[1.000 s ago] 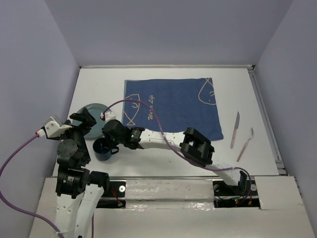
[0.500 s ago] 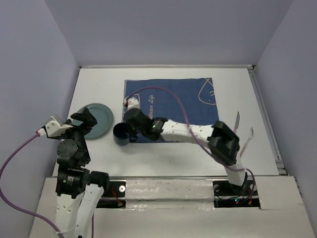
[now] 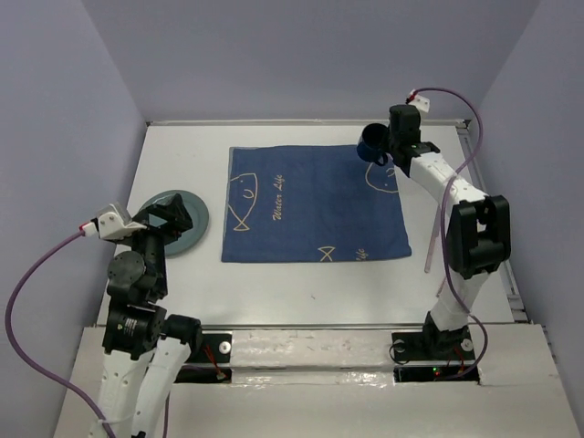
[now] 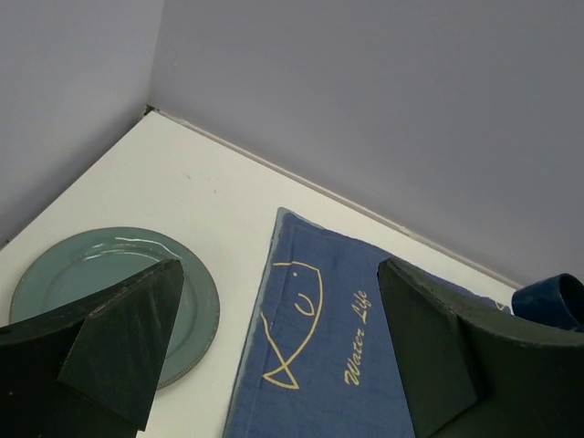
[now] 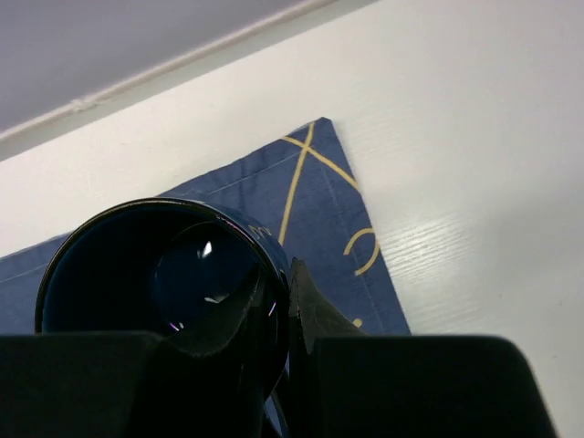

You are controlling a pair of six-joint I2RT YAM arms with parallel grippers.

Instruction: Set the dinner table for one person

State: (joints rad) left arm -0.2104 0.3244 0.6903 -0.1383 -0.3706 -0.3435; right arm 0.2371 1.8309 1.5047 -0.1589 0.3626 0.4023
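One second is enough for the blue mug to go from the near left of the dinner table, just beside the green plate, to the far right corner of the fish cloth. The right gripper carries it there and pinches the mug's rim, wall caught between the fingers per the right wrist view. The mug is not down on the cloth but a bit above it. The left gripper hovers over the plate's near edge, fingers spread wide, holding nothing. The plate sits off the cloth to its left; the knife lies right of the cloth, mostly in view beside the right arm. Judgement: the mug is about placed at its drink spot; lowering and release are next, and plate and cutlery are not yet set.
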